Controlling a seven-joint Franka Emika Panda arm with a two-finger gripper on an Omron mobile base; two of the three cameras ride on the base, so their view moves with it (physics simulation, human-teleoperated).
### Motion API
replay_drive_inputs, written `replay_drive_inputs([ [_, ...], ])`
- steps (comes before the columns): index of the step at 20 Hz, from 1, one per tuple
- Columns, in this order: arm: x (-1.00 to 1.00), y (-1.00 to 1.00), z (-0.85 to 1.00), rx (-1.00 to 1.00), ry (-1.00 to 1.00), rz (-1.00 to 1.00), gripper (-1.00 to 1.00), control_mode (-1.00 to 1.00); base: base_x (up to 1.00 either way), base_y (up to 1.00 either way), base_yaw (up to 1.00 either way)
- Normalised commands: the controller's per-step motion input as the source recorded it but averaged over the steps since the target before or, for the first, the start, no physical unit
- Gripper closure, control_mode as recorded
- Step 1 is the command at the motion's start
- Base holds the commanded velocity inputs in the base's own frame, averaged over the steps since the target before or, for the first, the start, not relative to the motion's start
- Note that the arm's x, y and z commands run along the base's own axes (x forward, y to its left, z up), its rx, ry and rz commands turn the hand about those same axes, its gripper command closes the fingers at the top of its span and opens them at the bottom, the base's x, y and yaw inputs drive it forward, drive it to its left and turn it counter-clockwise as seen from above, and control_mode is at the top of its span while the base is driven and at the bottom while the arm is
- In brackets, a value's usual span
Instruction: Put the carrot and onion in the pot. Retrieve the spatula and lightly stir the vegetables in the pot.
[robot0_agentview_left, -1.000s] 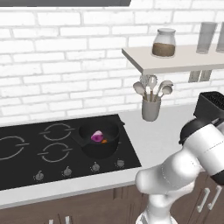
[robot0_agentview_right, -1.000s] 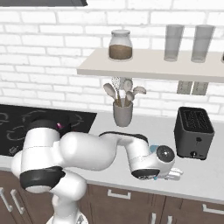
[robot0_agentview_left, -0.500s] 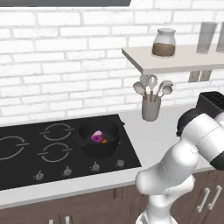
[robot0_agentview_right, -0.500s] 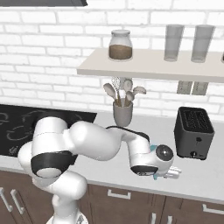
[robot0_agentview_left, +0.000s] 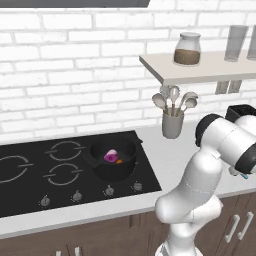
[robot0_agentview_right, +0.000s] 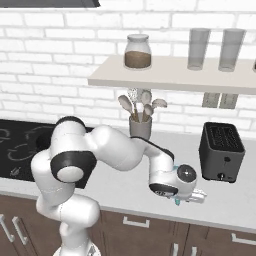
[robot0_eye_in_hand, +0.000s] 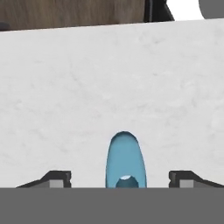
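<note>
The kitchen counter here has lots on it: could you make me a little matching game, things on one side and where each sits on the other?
Things:
1. onion
2. spatula
3. jar
4. toaster

Places:
A. on the wall shelf
B. in the black pot on the stove
C. on the counter, right of the utensil cup
D. flat on the counter between the end effector's fingertips

Pairs: 1-B, 2-D, 3-A, 4-C

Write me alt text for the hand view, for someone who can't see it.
A light-blue spatula lies on a pale counter, centred between the hand's two dark fingertips, which stand apart on either side without touching it.
</note>
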Motion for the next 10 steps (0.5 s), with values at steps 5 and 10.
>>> replay_drive_inputs([
  [5, 0.01, 0.0, -0.46, 0.0, 0.01, 0.0, 1.0, -1.0, 0.0, 0.0, 0.0],
  [10, -0.09, 0.0, -0.35, 0.0, 0.0, 0.0, 1.0, -1.0, 0.0, 0.0, 0.0],
])
